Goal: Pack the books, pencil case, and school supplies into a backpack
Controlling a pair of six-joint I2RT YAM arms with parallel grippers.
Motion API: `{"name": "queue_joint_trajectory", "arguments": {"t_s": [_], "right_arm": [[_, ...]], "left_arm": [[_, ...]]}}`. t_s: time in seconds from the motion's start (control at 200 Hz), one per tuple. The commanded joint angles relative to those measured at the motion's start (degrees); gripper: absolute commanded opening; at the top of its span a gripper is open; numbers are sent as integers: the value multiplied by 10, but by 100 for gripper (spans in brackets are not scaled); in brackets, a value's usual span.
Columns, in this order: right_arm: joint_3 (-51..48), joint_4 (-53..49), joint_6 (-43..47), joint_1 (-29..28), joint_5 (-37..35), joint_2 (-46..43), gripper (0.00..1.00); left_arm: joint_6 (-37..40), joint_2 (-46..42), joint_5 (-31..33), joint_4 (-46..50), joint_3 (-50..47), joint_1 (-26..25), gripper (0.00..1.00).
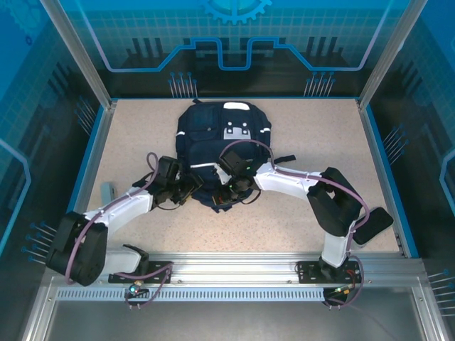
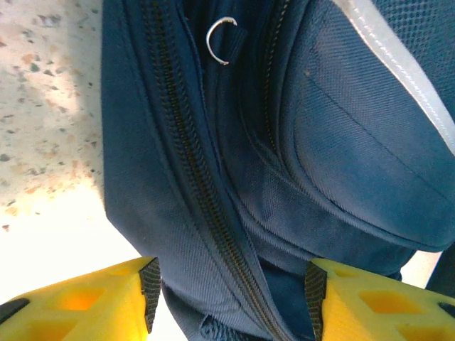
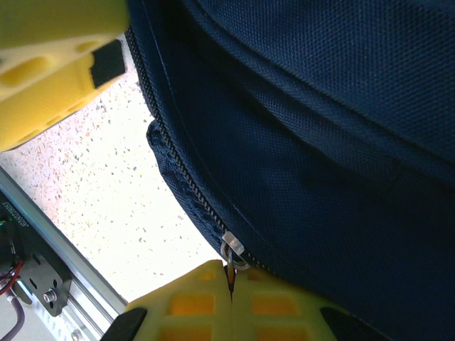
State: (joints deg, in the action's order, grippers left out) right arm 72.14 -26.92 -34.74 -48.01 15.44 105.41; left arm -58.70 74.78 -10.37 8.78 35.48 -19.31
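Now the backpack [image 1: 220,135] lies flat mid-surface [image 1: 142,135] — the right pincer [image 3: 231,288] is clenched on its zipper pull [image 3: 232,245], the left pincer [image 2: 231,298] released, straddling the zipper track [image 2: 206,213]. The pencil case [image 1: 108,190] rests near the left edge.

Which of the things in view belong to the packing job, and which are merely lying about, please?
Job: backpack; its zip pull, pinched by the right gripper; pencil case; open left gripper; dark flat thing, possibly a book.
Just there: mounting rail; enclosure walls.
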Motion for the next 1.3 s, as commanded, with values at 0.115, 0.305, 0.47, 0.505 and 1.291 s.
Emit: {"name": "queue_joint_trajectory", "arguments": {"t_s": [0.115,0.305,0.47,0.505,1.291], "right_arm": [[30,-14,6,-16,-8,20,0],[24,-50,3,-19,-76,6,0],[-12,-110,8,-17,-212,-40,0],[-23,-119,10,-13,-239,-49,0],[-39,-32,83,13,-127,-61,0]], "left_arm": [[1,53,-20,-37,17,-5,59],[13,69,16,-14,16,-5,39],[33,53,74,23,14,-3,20],[37,49,83,27,13,-2,18],[116,-61,131,145,26,67,47]]}}
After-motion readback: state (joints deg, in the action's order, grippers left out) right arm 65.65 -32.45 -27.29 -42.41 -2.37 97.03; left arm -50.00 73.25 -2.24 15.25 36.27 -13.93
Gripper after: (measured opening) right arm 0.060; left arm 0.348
